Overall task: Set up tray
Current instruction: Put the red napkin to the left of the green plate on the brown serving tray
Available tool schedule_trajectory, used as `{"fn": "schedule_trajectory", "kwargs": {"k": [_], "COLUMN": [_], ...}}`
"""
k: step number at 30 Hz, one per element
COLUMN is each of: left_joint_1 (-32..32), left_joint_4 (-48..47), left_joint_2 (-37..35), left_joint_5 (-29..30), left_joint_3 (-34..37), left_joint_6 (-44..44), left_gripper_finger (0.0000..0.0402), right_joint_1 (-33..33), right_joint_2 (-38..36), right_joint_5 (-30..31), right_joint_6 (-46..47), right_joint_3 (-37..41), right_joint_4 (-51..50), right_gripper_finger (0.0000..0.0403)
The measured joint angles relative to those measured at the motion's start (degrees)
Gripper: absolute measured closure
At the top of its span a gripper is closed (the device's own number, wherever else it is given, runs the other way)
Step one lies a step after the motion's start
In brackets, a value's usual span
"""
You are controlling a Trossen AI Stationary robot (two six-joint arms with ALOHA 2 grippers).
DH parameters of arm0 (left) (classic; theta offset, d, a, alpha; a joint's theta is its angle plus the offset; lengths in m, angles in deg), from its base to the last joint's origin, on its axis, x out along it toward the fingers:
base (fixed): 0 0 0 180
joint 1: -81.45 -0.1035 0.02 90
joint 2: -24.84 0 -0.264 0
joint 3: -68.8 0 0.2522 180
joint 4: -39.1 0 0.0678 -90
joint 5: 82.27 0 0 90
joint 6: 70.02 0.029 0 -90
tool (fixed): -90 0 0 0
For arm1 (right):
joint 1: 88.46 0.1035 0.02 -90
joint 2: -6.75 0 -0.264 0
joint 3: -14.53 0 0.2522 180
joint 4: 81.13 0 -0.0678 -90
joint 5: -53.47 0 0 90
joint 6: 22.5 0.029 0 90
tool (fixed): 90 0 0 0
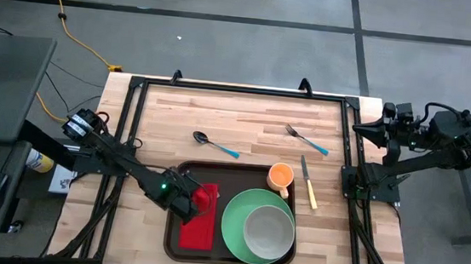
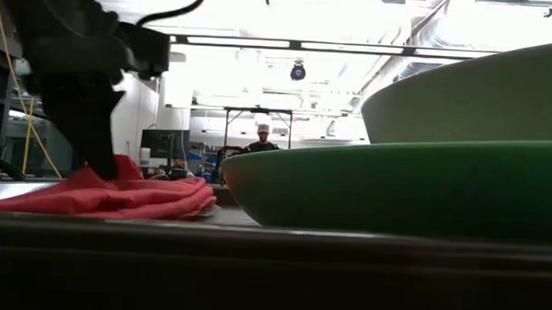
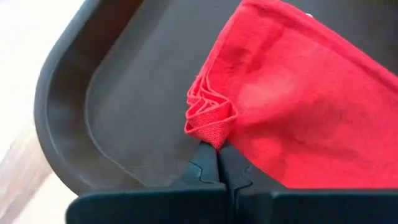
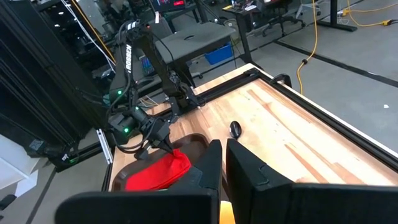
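Observation:
The dark brown tray lies at the table's near middle. On its left part lies a red cloth napkin, also in the left wrist view and the low view. The tray's right part holds a green plate with a pale bowl on it. My left gripper is shut on the napkin's far left corner. My right gripper hangs over the table's right edge, touching nothing, with its fingers shut. My left gripper pinches a bunched fold at the napkin's far left corner between its two fingers; several layers show at the fold. The fingers come slanting down from the table's left. The held corner stands slightly raised, and the rest of the napkin lies slack on the tray.
An orange cup stands at the tray's far right corner. A yellow-handled knife lies right of the tray. A blue-handled fork and spoon lie on bare wood farther back. A person stands far behind the table.

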Motion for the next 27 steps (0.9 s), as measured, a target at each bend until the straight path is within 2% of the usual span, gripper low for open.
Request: {"fn": "schedule_trajectory", "kwargs": {"k": [8, 16, 27], "left_joint_1": [1.0, 1.0, 1.0], "left_joint_4": [-1.8, -1.2, -0.5], "left_joint_2": [0.0, 0.0, 0.0], "left_joint_5": [1.4, 1.2, 0.9], "left_joint_3": [0.0, 0.0, 0.0], "left_joint_6": [-2.1, -2.1, -1.6], "left_gripper_finger": [0.0374, 0.0378, 0.0311], "right_joint_1": [0.0, 0.0, 0.0], "right_joint_2": [0.0, 0.0, 0.0], "right_joint_5": [0.3, 0.0, 0.0], "right_joint_6": [-0.9, -0.9, -1.3], "right_joint_3": [0.0, 0.0, 0.0], "right_joint_4": [0.0, 0.0, 0.0], "right_gripper_finger": [0.0403, 0.0403, 0.0403]}}
